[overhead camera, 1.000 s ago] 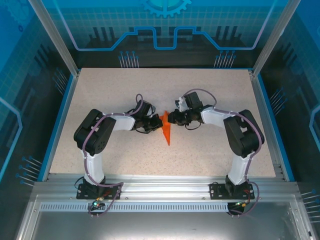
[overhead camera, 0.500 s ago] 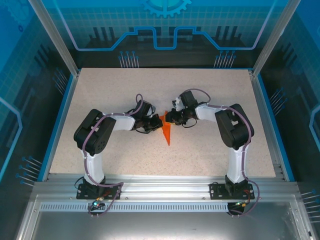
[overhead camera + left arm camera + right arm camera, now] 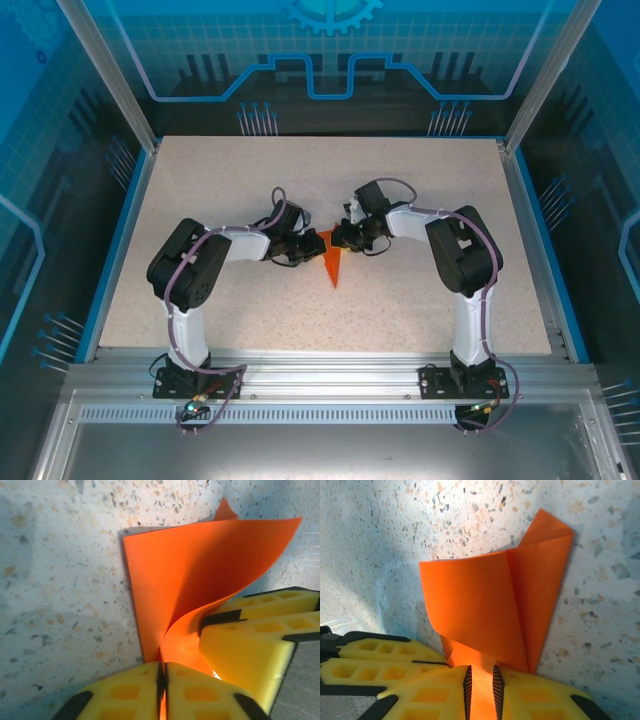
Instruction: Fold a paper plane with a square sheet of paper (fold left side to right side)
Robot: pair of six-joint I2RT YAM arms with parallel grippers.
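Table [image 3: 200,200]: a speckled beige top with a blue rim, filling the middle of the overhead frame.
Left arm [image 3: 190,265]: it rises from the lower left of the overhead frame and bends in toward the centre.
Right arm [image 3: 460,255]: it rises from the lower right and bends in the same way, so its wrist faces the other wrist.
Folded paper [image 3: 331,262]: orange, on the table at the centre of the overhead frame, between the two wrists. It is narrow, with its point toward the bottom of the frame. In the left wrist view one flap lifts off the table and curls from lower centre to upper right. In the right wrist view the flap rolls over to the left, with a flat creased layer on its right.
Left gripper [image 3: 162,667]: at the bottom of the left wrist view, jaws narrow and pinched on the paper's lower edge, with orange in the slit.
Right gripper [image 3: 481,672]: at the bottom centre of the right wrist view, jaws narrow, with a strip of the paper visible between the parted pads.
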